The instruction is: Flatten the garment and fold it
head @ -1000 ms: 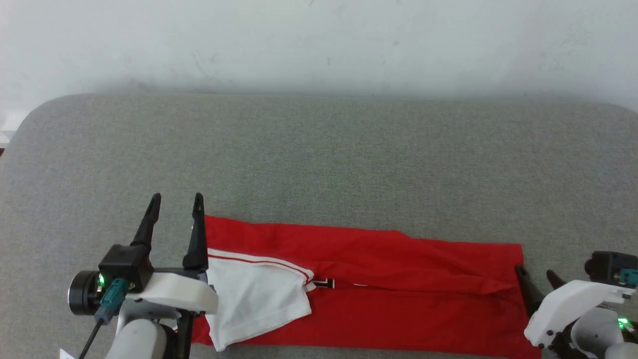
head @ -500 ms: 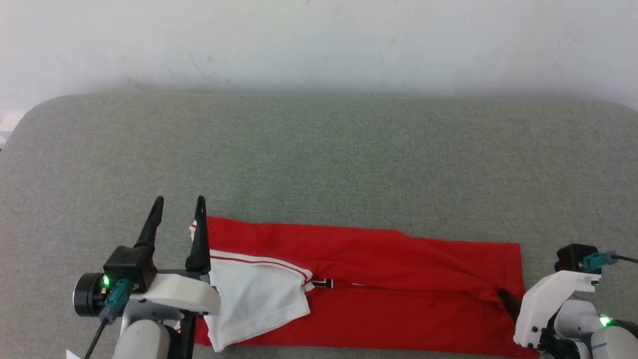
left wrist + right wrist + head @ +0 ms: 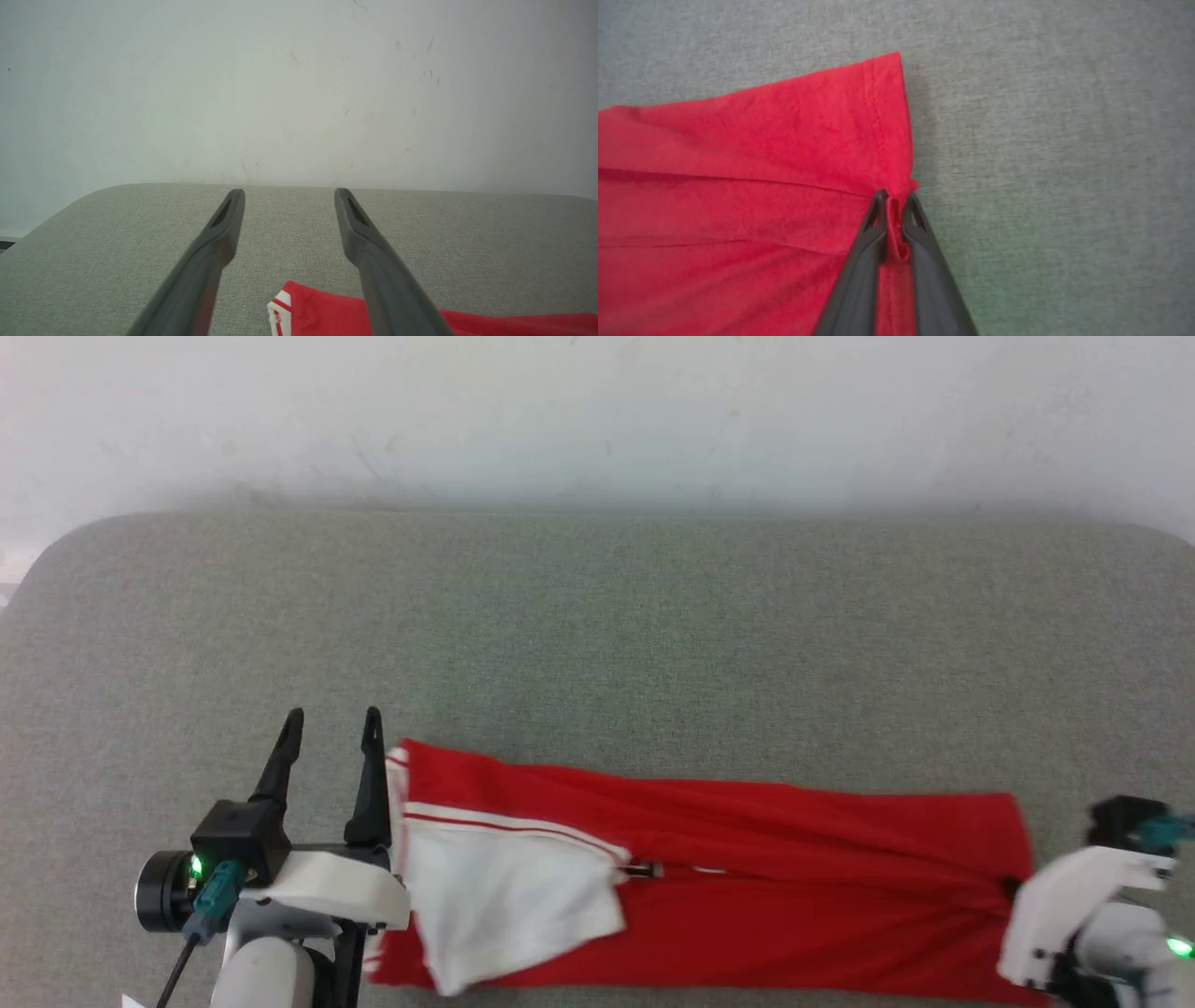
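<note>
One garment (image 3: pixel 794 859) (L tool (image 3: pixel 334 714), R tool (image 3: pixel 895 196))

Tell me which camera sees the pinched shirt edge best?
Right wrist view: the right gripper pinches the jersey hem close up. Head view shows it partly behind the arm; left wrist view, the opposite striped corner.

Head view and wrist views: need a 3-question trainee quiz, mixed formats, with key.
1. True or false: the right gripper is shut on the red hem of the garment.
2. Pick one. The left gripper is: A) open, B) shut on the garment, C) shut on nothing.
3. Fill in: the white sleeve lies at the end of the garment nearer the ___ gripper.

Key: 1 true; 2 A; 3 left.
</note>
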### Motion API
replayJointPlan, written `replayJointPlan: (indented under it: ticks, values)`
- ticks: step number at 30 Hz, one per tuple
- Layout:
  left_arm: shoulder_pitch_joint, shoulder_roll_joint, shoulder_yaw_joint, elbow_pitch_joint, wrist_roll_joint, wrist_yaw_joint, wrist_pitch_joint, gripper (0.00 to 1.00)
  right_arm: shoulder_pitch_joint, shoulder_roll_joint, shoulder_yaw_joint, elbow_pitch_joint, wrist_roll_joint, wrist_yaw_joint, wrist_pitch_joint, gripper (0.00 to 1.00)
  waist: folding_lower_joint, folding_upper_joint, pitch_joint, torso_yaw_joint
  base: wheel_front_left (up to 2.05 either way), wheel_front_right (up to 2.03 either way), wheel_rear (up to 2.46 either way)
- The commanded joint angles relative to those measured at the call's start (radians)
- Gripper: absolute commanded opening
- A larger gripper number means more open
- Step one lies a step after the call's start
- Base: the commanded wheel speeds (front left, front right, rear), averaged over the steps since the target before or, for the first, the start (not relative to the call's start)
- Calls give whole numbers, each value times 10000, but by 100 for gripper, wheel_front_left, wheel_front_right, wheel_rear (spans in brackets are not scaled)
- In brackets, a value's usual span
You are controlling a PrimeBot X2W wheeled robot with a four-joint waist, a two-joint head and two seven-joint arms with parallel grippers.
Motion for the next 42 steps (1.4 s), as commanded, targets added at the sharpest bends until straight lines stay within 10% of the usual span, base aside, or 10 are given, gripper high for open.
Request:
replayJointPlan:
  ticks: [1,14,30,42]
  values:
    - [141,-63,63,30,104,-109,-47,100,149,-82,-484,-109,-259,-25,-99,0,0,0,-6,-2,0,0,0]
    - [445,-358,480,-18,235,-299,-47,100,311,-82,-2554,-1453,-2384,-25,-208,0,0,0,24,-106,0,0,0]
    - [269,-509,645,-154,467,-458,-47,100,1041,-317,4266,-7746,-593,-25,3144,0,0,0,211,1,0,0,0]
    - [-332,-675,461,-159,423,-586,-47,100,-1502,-171,7635,-3766,-88,-25,1979,0,0,0,911,694,0,0,0]
